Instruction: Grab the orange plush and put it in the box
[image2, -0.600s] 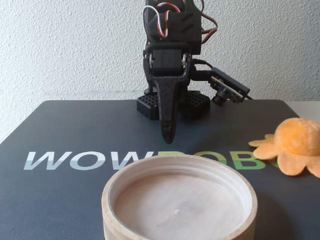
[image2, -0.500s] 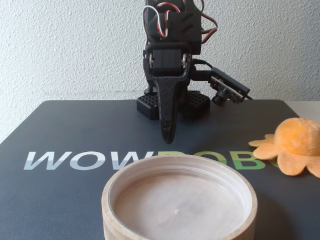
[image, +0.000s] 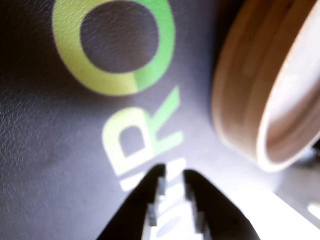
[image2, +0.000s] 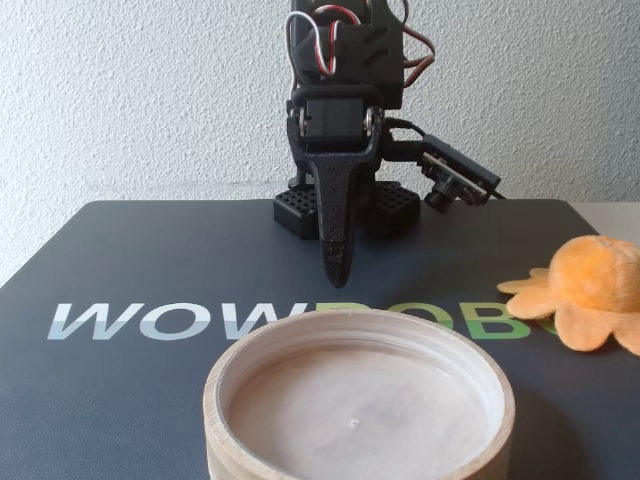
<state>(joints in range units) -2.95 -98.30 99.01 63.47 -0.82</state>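
Note:
The orange plush (image2: 590, 290) lies on the dark mat at the right edge of the fixed view, domed body up and flaps spread; it is out of the wrist view. The box (image2: 250, 360), round, pale wood and empty, stands at the front centre, and its outer wall shows at the upper right of the wrist view (image: 240, 100). My gripper (image2: 338, 280) points down just behind the box's far rim, well left of the plush. In the wrist view my gripper (image: 174, 172) holds nothing, with only a narrow slit between the jaws.
The dark mat (image2: 150, 260) carries white and green WOWROBO lettering (image: 142, 135). The arm's base (image2: 345, 205) stands at the mat's back edge against a white textured wall. A pale tabletop shows beyond the mat's right edge (image2: 610, 215).

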